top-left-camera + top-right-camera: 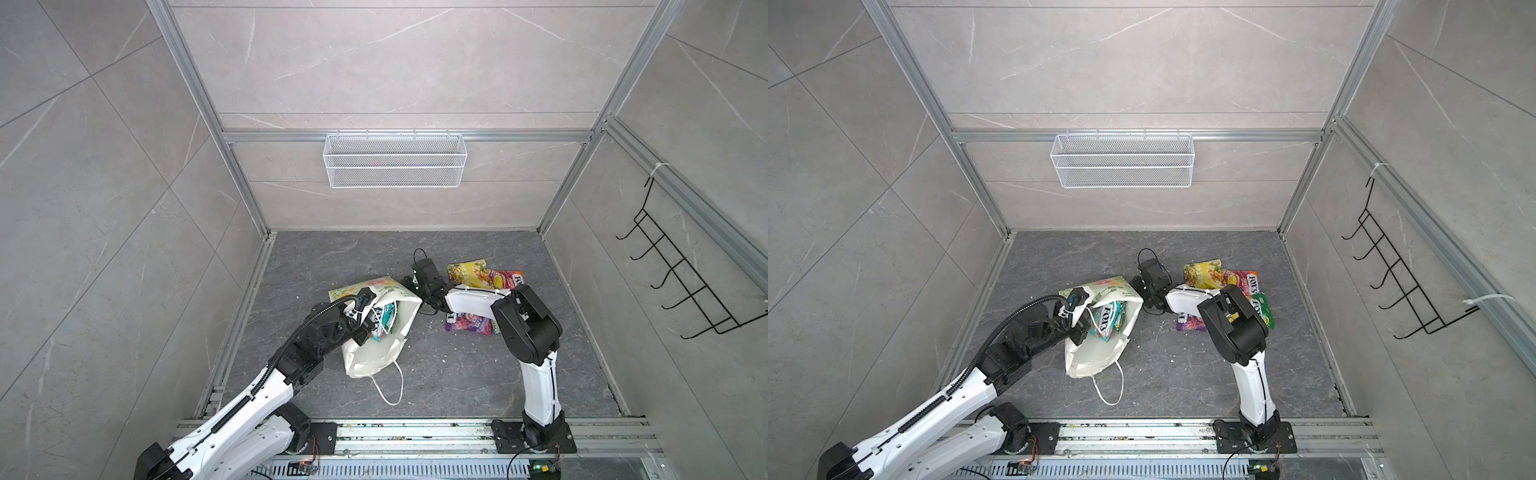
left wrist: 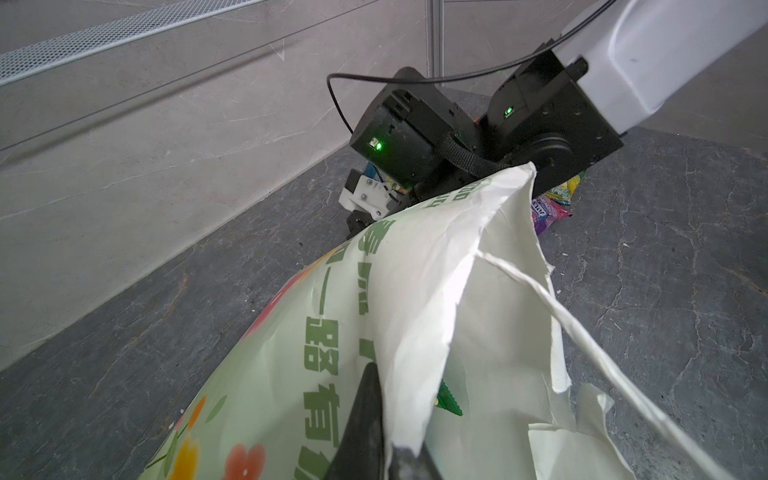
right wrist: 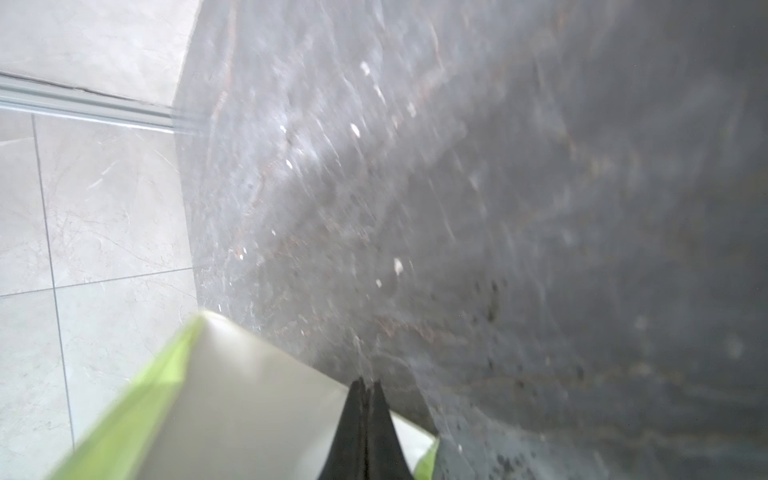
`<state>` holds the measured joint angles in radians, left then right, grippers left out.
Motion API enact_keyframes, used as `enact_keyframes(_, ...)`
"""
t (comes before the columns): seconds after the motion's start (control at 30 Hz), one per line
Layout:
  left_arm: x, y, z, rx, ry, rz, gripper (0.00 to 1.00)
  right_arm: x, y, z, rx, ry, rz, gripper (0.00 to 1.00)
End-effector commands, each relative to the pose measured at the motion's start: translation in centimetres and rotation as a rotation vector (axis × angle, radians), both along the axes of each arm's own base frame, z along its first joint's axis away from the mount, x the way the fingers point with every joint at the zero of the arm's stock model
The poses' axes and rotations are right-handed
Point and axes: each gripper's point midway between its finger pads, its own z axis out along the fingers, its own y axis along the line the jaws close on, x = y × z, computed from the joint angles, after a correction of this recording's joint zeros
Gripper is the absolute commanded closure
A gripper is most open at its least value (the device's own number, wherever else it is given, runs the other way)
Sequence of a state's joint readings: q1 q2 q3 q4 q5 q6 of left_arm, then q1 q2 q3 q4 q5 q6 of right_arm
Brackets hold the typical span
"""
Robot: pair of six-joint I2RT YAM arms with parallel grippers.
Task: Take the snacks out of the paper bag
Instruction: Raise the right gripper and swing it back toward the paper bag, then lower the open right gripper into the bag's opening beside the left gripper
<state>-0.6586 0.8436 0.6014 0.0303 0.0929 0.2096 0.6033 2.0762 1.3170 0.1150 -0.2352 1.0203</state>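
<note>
Two robot arms work over a paper bag point(image 1: 374, 353) point(image 1: 1096, 357) lying on its side on the dark stone tabletop point(image 1: 457, 374), its mouth gaping upward in both top views; the left gripper point(image 1: 362, 332) point(image 1: 1079, 332) pinches the raised upper rim at the left side of the bag's mouth, and its wrist view shows the black fingers point(image 2: 365, 415) clamped on the white paper edge beside the green lettering; one cord handle point(image 1: 390, 386) trails loose across the table toward the arm bases.

A teal-red packet point(image 1: 384, 320) point(image 1: 1111, 318) marked FOX'S lies inside the bag, showing through the opening; four more snacks lie out on the table to the right of the bag, partly under the right arm: a yellow packet point(image 1: 467, 272) point(image 1: 1204, 272) farthest back, an orange-pink packet point(image 1: 505, 279) point(image 1: 1248, 282) touching it, a purple packet point(image 1: 467, 324) point(image 1: 1190, 323) nearer the front and a green packet point(image 1: 1262, 309) beside it.

The right gripper point(image 1: 405, 286) point(image 1: 1138, 286) point(image 3: 366, 386) sits at the bag's far corner, its fingertips pressed together; whether any paper is caught between them cannot be told from the blurred wrist view.

A white wire-mesh basket point(image 1: 395, 170) hangs on the back wall; a black hook rack point(image 1: 681, 274) hangs on the right wall.
</note>
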Motion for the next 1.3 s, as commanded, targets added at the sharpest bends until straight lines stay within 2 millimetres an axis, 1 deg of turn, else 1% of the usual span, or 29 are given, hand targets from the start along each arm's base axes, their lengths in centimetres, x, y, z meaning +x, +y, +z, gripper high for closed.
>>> enact_keyframes(0.0, -0.5, -0.9, 1.4, -0.054, -0.017, -0.051, 1.00, -0.1, -1.2, 3.8, -0.087, -0.081, 0.061, 0.91)
enact_keyframes(0.1, -0.6, -1.0, 1.5, -0.056, -0.016, -0.059, 1.00, -0.7, -3.5, 6.9, -0.190, -0.155, 0.067, 0.89)
enact_keyframes(0.2, -0.7, -1.4, 1.5, -0.055, -0.004, -0.076, 1.00, -2.2, -5.2, 10.8, -0.242, -0.253, 0.095, 0.88)
enact_keyframes(0.27, -0.7, -1.6, 1.5, -0.057, 0.009, -0.086, 1.00, -4.1, -6.4, 13.0, -0.245, -0.325, 0.113, 0.88)
enact_keyframes(0.33, -0.8, -1.9, 1.6, -0.058, 0.019, -0.101, 1.00, -5.9, -7.5, 14.2, -0.241, -0.366, 0.108, 0.88)
enact_keyframes(0.4, -0.9, -1.9, 1.8, -0.057, 0.026, -0.106, 1.00, -8.3, -7.7, 15.1, -0.229, -0.407, 0.150, 0.88)
enact_keyframes(0.47, -0.9, -1.8, 2.0, -0.050, 0.029, -0.096, 1.00, -10.9, -7.2, 15.7, -0.220, -0.441, 0.204, 0.88)
enact_keyframes(0.53, -0.8, -1.5, 2.5, -0.048, 0.024, -0.081, 1.00, -13.6, -6.2, 15.9, -0.179, -0.472, 0.257, 0.88)
enact_keyframes(0.63, -0.8, -1.3, 3.4, -0.062, -0.001, -0.076, 1.00, -16.9, -4.9, 15.3, -0.149, -0.503, 0.307, 0.90)
enact_keyframes(0.73, -0.4, -1.1, 4.0, -0.068, -0.020, -0.052, 1.00, -19.1, -3.9, 15.1, -0.156, -0.524, 0.337, 0.92)
enact_keyframes(0.8, -0.2, -1.0, 4.2, -0.067, -0.014, -0.041, 1.00, -20.2, -3.4, 15.4, -0.160, -0.551, 0.339, 0.92)
enact_keyframes(0.87, -0.3, -1.0, 4.2, -0.063, -0.007, -0.039, 1.00, -21.0, -3.1, 16.3, -0.165, -0.589, 0.346, 0.92)
enact_keyframes(0.93, -0.3, -0.9, 4.1, -0.068, -0.008, -0.034, 1.00, -21.8, -2.7, 18.0, -0.170, -0.662, 0.374, 0.92)
enact_keyframes(1.0, -0.2, -0.8, 3.9, -0.072, -0.012, -0.026, 1.00, -22.9, -1.8, 19.4, -0.173, -0.723, 0.430, 0.92)
enact_keyframes(1.03, -0.1, -0.8, 3.8, -0.073, -0.009, -0.023, 1.00, -23.4, -1.2, 19.6, -0.185, -0.742, 0.458, 0.92)
enact_keyframes(1.1, 0.0, -0.9, 3.7, -0.074, -0.009, -0.026, 1.00, -24.7, 0.6, 19.1, -0.204, -0.756, 0.518, 0.92)
enact_keyframes(1.2, 0.2, -1.0, 3.6, -0.077, -0.013, -0.020, 1.00, -25.3, 2.9, 16.5, -0.268, -0.706, 0.559, 0.94)
enact_keyframes(1.27, 0.3, -1.0, 3.7, -0.082, -0.014, -0.018, 1.00, -25.5, 4.2, 15.3, -0.276, -0.681, 0.570, 0.97)
